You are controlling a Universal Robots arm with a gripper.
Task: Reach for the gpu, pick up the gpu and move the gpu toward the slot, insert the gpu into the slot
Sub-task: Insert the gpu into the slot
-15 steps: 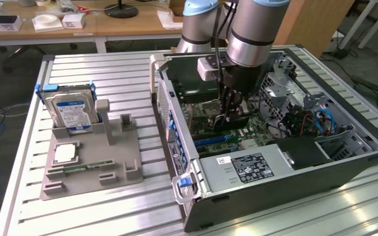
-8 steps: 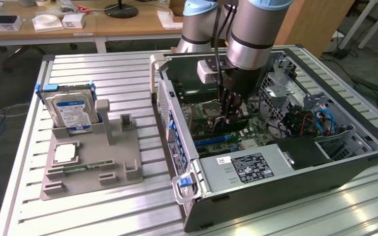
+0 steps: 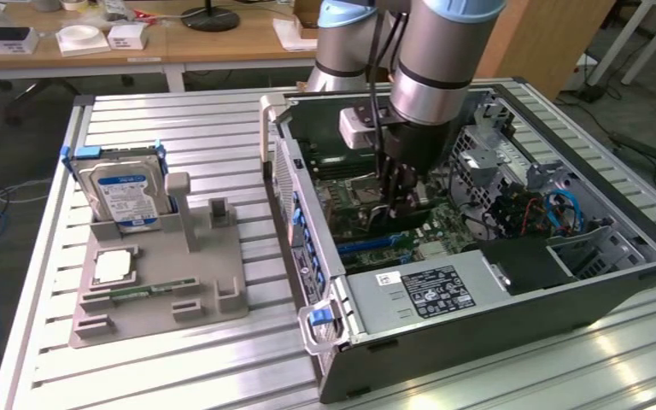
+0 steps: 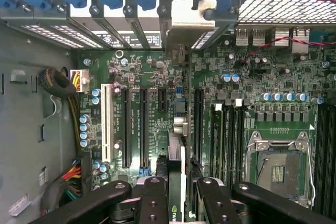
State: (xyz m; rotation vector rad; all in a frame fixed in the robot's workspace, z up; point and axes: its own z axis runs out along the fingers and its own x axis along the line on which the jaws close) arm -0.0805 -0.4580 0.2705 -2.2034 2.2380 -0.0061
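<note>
The gpu [image 4: 176, 153] is a thin dark card seen edge-on in the wrist view, standing upright over the motherboard. Its silver end bracket [image 4: 186, 18] sits against the case's rear expansion openings. My gripper [image 4: 176, 205] is shut on the card's upper edge, a black finger [image 4: 155, 200] on either side. Long black slots [image 4: 143, 124] run parallel beside the card; the slot directly under it is hidden by the card. In the exterior view my gripper [image 3: 402, 203] reaches down into the open computer case [image 3: 317, 256], with the card [image 3: 406, 224] low over the motherboard.
A power supply [image 3: 442, 290] fills the case's near end, and cables [image 3: 556, 209] lie toward the exterior view's right. The CPU socket [image 4: 278, 163] lies beside the card. Outside the case, a grey fixture [image 3: 208, 290] holds a hard drive [image 3: 123, 192], a chip [image 3: 114, 266] and a memory stick [image 3: 146, 292].
</note>
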